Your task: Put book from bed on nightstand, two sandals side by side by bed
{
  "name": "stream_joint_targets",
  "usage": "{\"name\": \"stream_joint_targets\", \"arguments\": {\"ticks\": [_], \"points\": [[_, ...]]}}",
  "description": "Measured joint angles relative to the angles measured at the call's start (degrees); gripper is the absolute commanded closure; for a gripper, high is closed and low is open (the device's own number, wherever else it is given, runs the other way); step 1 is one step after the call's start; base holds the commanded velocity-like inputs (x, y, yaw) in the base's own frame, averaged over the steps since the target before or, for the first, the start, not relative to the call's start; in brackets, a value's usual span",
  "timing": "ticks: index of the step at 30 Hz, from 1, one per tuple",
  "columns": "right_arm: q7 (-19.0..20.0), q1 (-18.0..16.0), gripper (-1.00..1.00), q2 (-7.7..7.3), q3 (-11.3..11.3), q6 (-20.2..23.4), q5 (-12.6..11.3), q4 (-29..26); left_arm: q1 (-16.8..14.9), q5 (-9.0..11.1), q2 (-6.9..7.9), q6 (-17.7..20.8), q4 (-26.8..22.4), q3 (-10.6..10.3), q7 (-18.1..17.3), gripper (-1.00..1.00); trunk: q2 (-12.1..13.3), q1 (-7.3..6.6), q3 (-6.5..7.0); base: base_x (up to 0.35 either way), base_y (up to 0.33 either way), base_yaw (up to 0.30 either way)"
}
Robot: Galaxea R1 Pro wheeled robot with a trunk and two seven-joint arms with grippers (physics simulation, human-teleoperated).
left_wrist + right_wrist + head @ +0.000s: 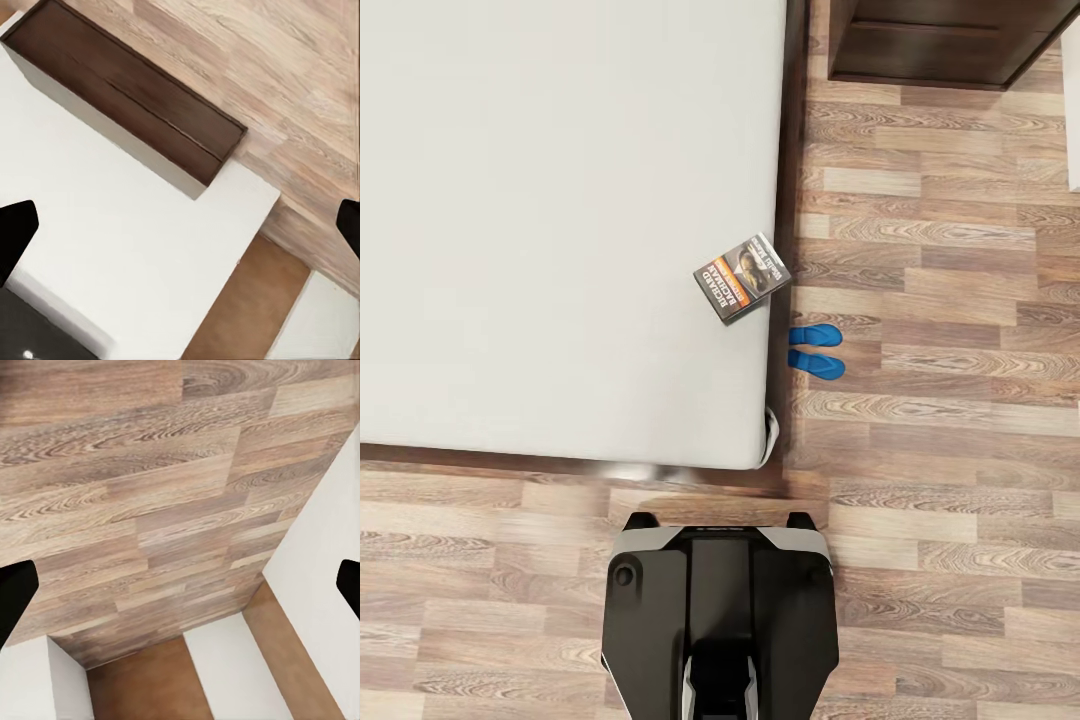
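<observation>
The book [742, 276] lies flat on the light-grey bed [540, 220], at the mattress's right edge near the foot corner, its dark cover with the orange band facing up. Two blue sandals [816, 350] lie side by side on the floor just right of the bed, close below the book. A dark brown nightstand [940, 40] stands at the far right, beyond the bed's side. In the left wrist view my left gripper [180, 232] is open, its dark fingertips [15, 232] wide apart with nothing between them. My right gripper [180, 592] is open too, over wood floor.
My dark base [720, 620] stands on the wood floor [960, 500] just before the bed's foot edge. A white surface [1074, 100] shows at the right border. The left wrist view shows a dark wooden slab [127, 97] beside white panels.
</observation>
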Motion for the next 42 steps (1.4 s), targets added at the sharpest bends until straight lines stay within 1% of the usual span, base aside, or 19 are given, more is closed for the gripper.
{"name": "stream_joint_targets", "arguments": {"ticks": [1, 5, 9, 11, 12, 13, 14, 15, 16, 17, 18, 22, 26, 30, 31, 32, 36, 42], "points": [[0.0, 0.0, -1.00, 0.00, 0.0, 0.0, 0.0, 0.0, 0.0, -0.1, -0.03, 0.0, 0.0, 0.0, 0.0, -1.00, 0.0, 0.00, 0.00, 0.000, 0.000, 0.000], [-0.1, -0.1, -1.00, -0.05, -0.1, 0.2, 0.0, -1.2, -3.2, -3.2, -3.11, -2.5, 4.0, -1.7, 0.0, -1.00, 0.0, 0.00, 0.00, 0.000, 0.000, 0.000], [-0.2, -0.3, -1.00, -0.17, -0.1, 0.4, 0.0, -3.0, -5.7, -5.8, -5.93, -4.0, 6.5, -3.2, 0.0, -1.00, 0.0, 0.00, 0.00, 0.000, 0.000, 0.000], [-0.2, -0.4, -1.00, -0.19, -0.2, 0.5, 0.0, -4.2, -6.9, -6.9, -6.85, -4.4, 7.6, -4.2, -0.1, -1.00, 0.0, 0.00, 0.00, 0.000, 0.000, 0.000], [-0.2, -0.4, -1.00, -0.19, -0.2, 0.5, 0.0, -4.2, -7.0, -7.0, -6.86, -4.4, 7.6, -4.2, -0.1, -1.00, 0.0, 0.00, 0.00, 0.000, 0.000, 0.000], [-0.2, -0.4, -1.00, -0.19, -0.2, 0.5, 0.0, -4.8, -7.5, -7.4, -7.21, -4.6, 8.1, -4.7, -0.1, -1.00, 0.0, 0.00, 0.00, 0.000, 0.000, 0.000], [-0.2, -0.4, -1.00, -0.19, -0.2, 0.5, 0.0, -5.4, -8.2, -7.7, -7.51, -4.8, 8.6, -5.2, -0.1, -1.00, 0.0, 0.00, 0.00, 0.000, 0.000, 0.000], [-0.2, -0.5, -1.00, -0.19, -0.1, 0.6, 0.0, -6.4, -9.4, -8.2, -8.00, -5.5, 9.4, -5.9, -0.2, -1.00, 0.0, 0.00, 0.00, 0.000, 0.000, 0.000], [-0.2, -0.5, -1.00, -0.19, -0.2, 0.7, 0.0, -6.8, -10.1, -8.4, -8.20, -6.1, 9.8, -6.2, -0.2, -1.00, 0.0, 0.00, 0.00, 0.000, 0.000, 0.000], [-0.2, -0.5, -1.00, -0.19, -0.2, 0.7, 0.0, -6.8, -10.1, -8.4, -8.20, -6.1, 9.8, -6.2, -0.2, -1.00, 0.0, 0.00, 0.00, 0.000, 0.000, 0.000], [-0.1, -0.6, -1.00, -0.19, -0.1, 0.7, 0.0, -7.4, -11.2, -8.6, -8.51, -7.4, 10.7, -6.7, -0.5, -1.00, 0.0, 0.00, 0.00, 0.000, 0.000, 0.000], [-0.2, -1.6, -1.00, -0.19, -0.1, 0.9, 0.1, -8.1, -12.9, -8.9, -8.93, -10.7, 13.0, -8.1, -2.4, -1.00, 0.0, 0.00, 0.00, 0.000, 0.000, 0.000], [-0.1, -3.3, -1.00, -0.19, 0.2, 1.4, 0.4, -8.3, -13.7, -9.0, -9.12, -14.1, 14.8, -10.6, -6.7, -1.00, 0.0, 0.00, 0.00, 0.000, 0.000, 0.000], [0.1, -4.2, -1.00, -0.24, 0.4, 2.9, 0.4, -8.3, -14.0, -9.1, -9.19, -17.8, 16.7, -12.9, -10.8, -1.00, 0.0, 0.00, 0.00, 0.000, 0.000, 0.000], [0.2, -4.3, -1.00, -0.23, 0.5, 3.1, 0.4, -8.3, -14.0, -9.1, -9.21, -18.9, 17.3, -13.2, -11.6, -1.00, 0.0, 0.00, 0.00, 0.000, 0.000, 0.000], [0.5, -4.5, -1.00, -0.21, 0.5, 3.4, 0.4, -8.3, -14.1, -9.1, -9.22, -21.0, 18.3, -13.7, -12.7, -1.00, 0.0, 0.00, 0.00, 0.000, 0.000, 0.000], [1.0, -4.6, -1.00, -0.06, 0.6, 3.6, 0.4, -8.3, -14.2, -9.2, -9.23, -24.0, 19.6, -14.3, -13.7, -1.00, 0.0, 0.00, 0.00, 0.000, 0.000, 0.000], [1.2, -4.7, -1.00, 0.09, 0.5, 3.6, 0.3, -8.1, -14.2, -9.2, -9.14, -25.5, 20.2, -14.6, -14.2, -1.00, 0.0, 0.00, 0.00, 0.000, 0.000, 0.000]]}}
